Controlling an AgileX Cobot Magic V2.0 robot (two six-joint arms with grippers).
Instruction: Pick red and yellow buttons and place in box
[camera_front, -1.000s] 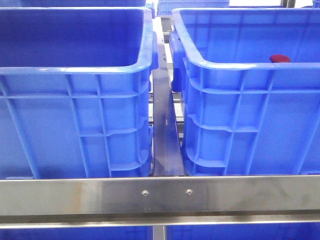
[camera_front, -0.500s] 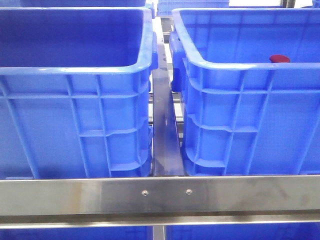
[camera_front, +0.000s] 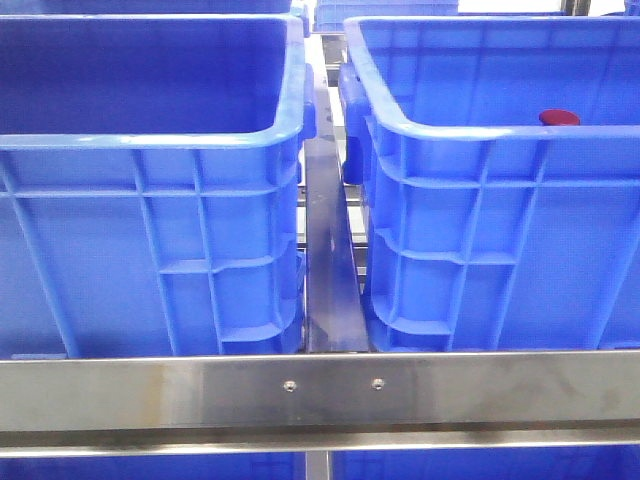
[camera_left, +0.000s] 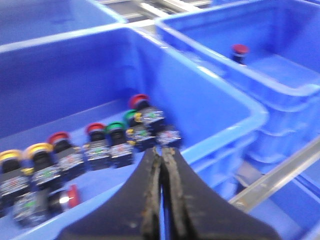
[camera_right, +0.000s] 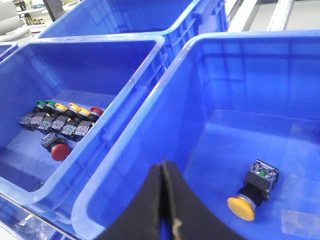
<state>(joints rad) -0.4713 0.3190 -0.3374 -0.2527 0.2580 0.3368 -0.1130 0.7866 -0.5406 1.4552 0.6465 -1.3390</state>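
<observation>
While both end effectors hover pinched (empty), yellow button (camera_right: 242, 207) near box (camera_right: 150, 130) wall — roomy.

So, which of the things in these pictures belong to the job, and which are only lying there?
For the job:
- red buttons and yellow buttons in the left crate
- the right crate, already holding a lone red button and a lone yellow button

Just lying about:
- green buttons
- steel rail
</observation>
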